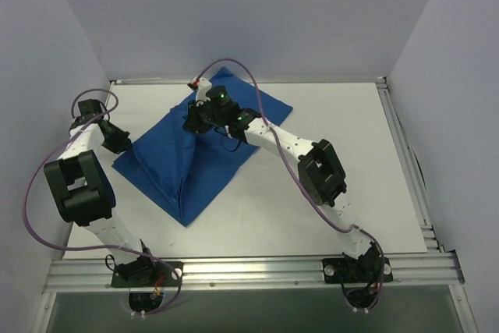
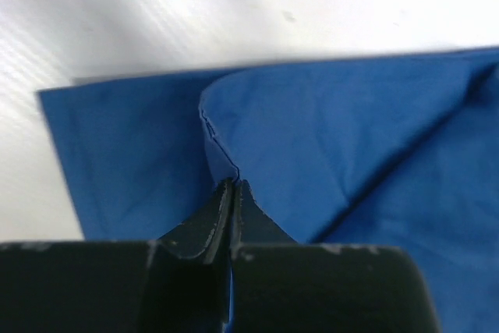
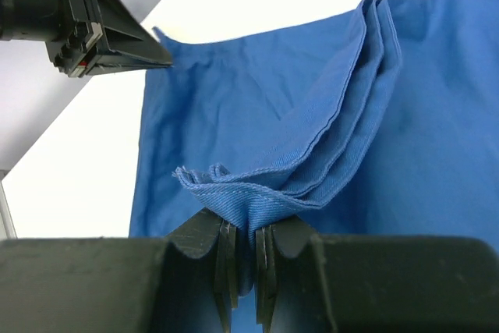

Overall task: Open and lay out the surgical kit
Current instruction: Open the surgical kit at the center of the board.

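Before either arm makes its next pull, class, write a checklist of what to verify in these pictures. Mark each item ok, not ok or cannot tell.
1. Left gripper shut on an edge of the blue cloth: ok.
2. Right gripper shut on a bunched fold of several layers: ok.
3. Grippers apart from each other, at different parts of the cloth: ok.
4. Cloth opened flat: not ok, it is folded and raised in a ridge.
5. What lies under the cloth: cannot tell, only cloth shows.
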Robot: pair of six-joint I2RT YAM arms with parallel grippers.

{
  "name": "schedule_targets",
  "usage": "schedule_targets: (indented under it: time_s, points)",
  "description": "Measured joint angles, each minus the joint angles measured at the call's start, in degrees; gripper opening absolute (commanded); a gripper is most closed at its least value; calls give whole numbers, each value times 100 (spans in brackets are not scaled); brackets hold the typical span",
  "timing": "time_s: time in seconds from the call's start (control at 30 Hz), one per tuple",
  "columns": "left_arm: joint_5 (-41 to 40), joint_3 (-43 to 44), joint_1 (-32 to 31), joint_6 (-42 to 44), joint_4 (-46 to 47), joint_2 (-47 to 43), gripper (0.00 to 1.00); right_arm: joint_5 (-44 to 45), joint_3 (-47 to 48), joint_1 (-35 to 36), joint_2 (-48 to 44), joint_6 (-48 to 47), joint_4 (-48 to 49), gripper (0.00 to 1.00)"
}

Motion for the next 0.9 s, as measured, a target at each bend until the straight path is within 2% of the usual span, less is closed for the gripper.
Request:
schedule_targets:
  time_s: [0.13, 0.3, 0.5, 0.9]
  points:
    - [-15, 337, -426, 116, -61, -22, 2, -162, 435, 0, 479, 92, 48, 0]
    - [-7, 619, -852, 221, -210, -44, 2, -393, 509, 2, 844, 212, 422, 0]
    - [52, 787, -929, 262, -376, -199, 2, -737, 734, 37, 1287, 393, 1150, 0]
    - [-68, 789, -1040, 319, -555, -592, 2, -1276, 1779, 199, 2494, 1246, 2520, 1]
